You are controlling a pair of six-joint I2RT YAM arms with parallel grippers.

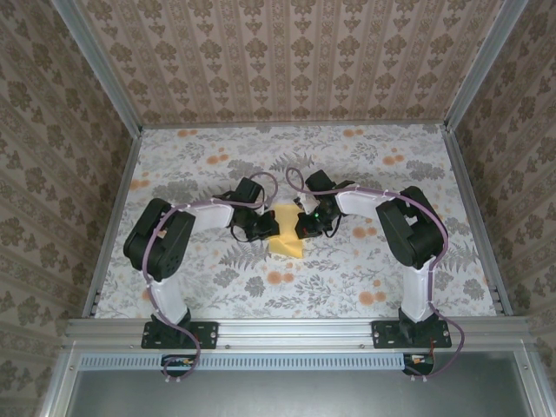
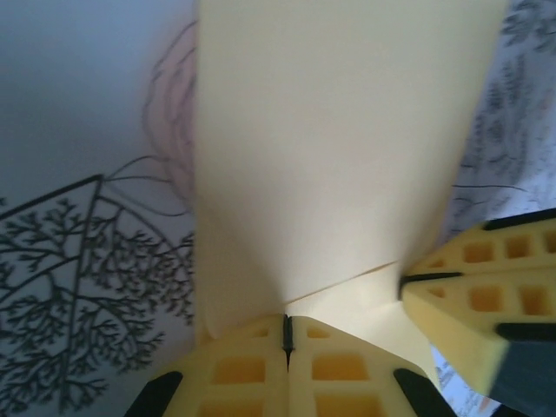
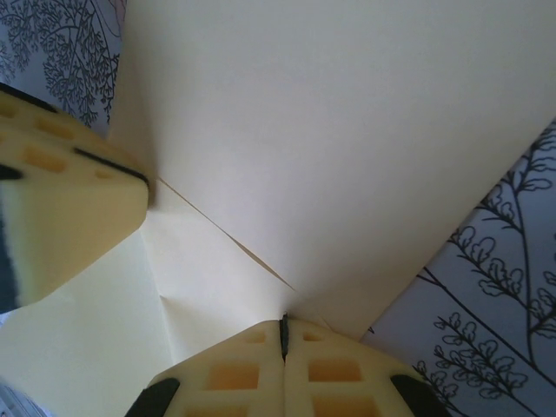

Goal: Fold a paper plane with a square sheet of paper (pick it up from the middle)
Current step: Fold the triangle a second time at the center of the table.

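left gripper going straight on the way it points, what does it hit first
The thin yellow-orange paper sheet that the left gripper is shut on, rising right ahead. Beyond, probably a yellow finger of the right gripper, though depth is unclear.

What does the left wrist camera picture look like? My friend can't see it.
The left end effector has its two yellow fingers shut on a folded yellow paper that fans out ahead of them. The right end effector grips the same paper from the right, above a grey table printed with trees.
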